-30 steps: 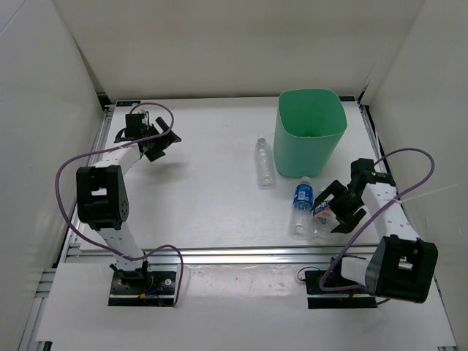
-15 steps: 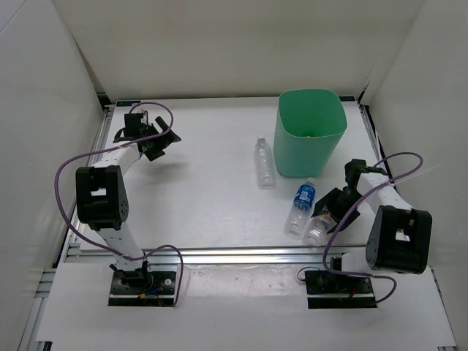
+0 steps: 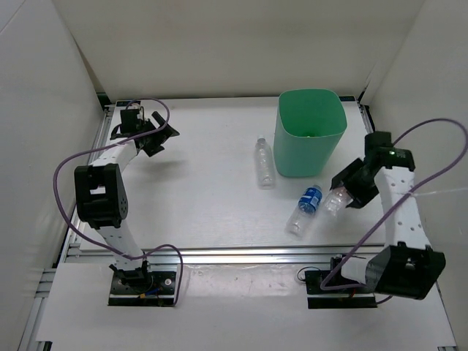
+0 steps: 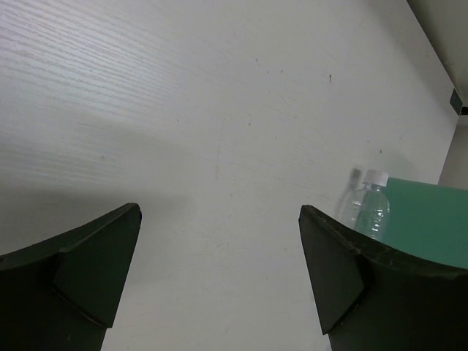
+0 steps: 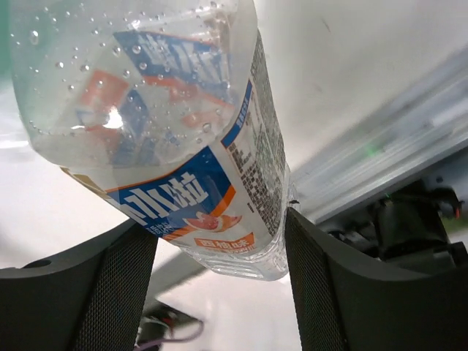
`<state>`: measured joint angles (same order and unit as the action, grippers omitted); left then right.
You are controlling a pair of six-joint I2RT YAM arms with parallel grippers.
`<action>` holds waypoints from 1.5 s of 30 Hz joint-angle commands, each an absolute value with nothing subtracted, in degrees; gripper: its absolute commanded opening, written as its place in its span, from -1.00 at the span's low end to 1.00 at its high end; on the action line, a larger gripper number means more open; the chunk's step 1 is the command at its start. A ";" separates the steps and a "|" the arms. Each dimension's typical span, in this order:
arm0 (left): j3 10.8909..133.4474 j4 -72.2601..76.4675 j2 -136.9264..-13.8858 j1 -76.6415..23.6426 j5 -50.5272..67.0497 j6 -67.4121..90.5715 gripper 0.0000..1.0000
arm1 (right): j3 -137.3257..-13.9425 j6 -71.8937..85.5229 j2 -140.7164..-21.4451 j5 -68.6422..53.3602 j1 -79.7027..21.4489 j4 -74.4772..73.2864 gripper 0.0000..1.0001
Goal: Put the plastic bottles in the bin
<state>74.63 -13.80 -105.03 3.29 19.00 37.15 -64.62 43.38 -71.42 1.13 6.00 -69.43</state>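
Right end effector (image 3: 342, 195) clamped on labelled bottle (image 5: 175, 131), just right of bin (image 3: 310, 139); cap end cut off in wrist view. Blue-label bottle (image 3: 305, 209) lies on surface (image 3: 205, 190) in front of bin; clear bottle (image 3: 265, 162) just left of it. Left end effector (image 4: 219, 219) apart, far left of bin.

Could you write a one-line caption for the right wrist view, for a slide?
Right gripper clamps a clear plastic bottle with a blue and orange label.
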 commanded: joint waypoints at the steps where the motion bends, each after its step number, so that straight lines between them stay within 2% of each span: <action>1: 78.04 -13.89 -105.99 3.60 21.44 37.88 1.00 | -76.70 44.56 -67.07 4.48 6.24 -76.37 -0.64; 2: 78.05 -13.89 -106.00 3.60 21.97 37.88 1.00 | -82.56 45.26 -66.19 6.83 5.63 -76.38 -0.67; 5: 79.45 -13.89 -107.40 3.60 23.37 38.41 1.00 | -89.80 45.26 -65.65 6.33 5.62 -70.86 -0.75; 7: 80.68 -13.89 -108.71 3.60 23.99 38.41 1.00 | -94.28 42.28 -67.05 1.27 5.62 -62.55 -0.75; 12: 82.44 -13.89 -110.73 2.55 27.24 37.88 1.00 | -103.42 37.54 -80.83 -7.36 3.60 -48.53 -0.84; 14: 83.93 -13.89 -111.45 2.55 27.25 37.88 1.00 | -114.10 36.83 -89.76 -8.17 0.98 -48.52 -0.84; 16: 85.86 -13.89 -112.15 1.32 27.77 37.88 1.00 | -120.82 36.30 -95.25 -9.05 -2.00 -49.22 -0.57; 17: 86.57 -13.89 -112.76 1.32 27.77 37.88 1.00 | -123.46 35.52 -99.80 -10.27 -3.07 -49.74 -0.35; 18: 87.27 -13.89 -113.37 0.71 28.30 37.88 1.00 | -128.62 34.72 -102.02 -10.28 -3.95 -50.62 0.30; 19: 88.67 -13.89 -113.38 0.01 29.00 37.88 1.00 | -130.93 34.72 -103.87 -9.50 -5.17 -52.02 0.58; 21: 89.91 -13.89 -114.87 -0.61 29.53 37.35 1.00 | -133.06 34.72 -106.00 -4.78 -5.19 -55.36 0.98; 24: 91.58 -13.89 -114.87 -1.23 29.53 37.35 1.00 | -123.09 35.42 -98.20 0.95 -5.19 -52.32 0.98; 25: 92.10 -13.89 -114.87 -1.23 29.53 37.35 1.00 | -118.96 36.12 -92.17 2.71 -5.19 -50.82 0.98; 26: 92.11 -13.89 -114.87 -1.23 29.53 37.35 1.00 | -111.09 36.65 -89.06 5.25 -4.49 -49.41 0.98; 30: 93.25 -12.32 -116.27 -2.46 31.72 37.88 1.00 | -98.48 39.28 -76.75 7.38 -2.55 -47.37 0.98; 36: 100.34 -11.25 -122.07 -9.39 39.28 38.41 1.00 | -94.31 38.76 -68.64 6.77 -1.93 -49.56 0.98; 40: 103.62 -11.25 -127.60 -15.63 37.27 37.89 1.00 | -94.31 38.76 -67.50 6.77 -1.41 -54.65 0.98; 45: 104.24 -11.25 -128.85 -21.26 32.00 34.64 1.00 | -96.15 36.31 -67.50 3.52 -1.41 -56.42 0.98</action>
<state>102.35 -11.66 -130.34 -19.09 33.80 37.36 -95.74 38.35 -68.03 5.21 -1.52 -54.54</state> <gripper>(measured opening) 0.999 0.993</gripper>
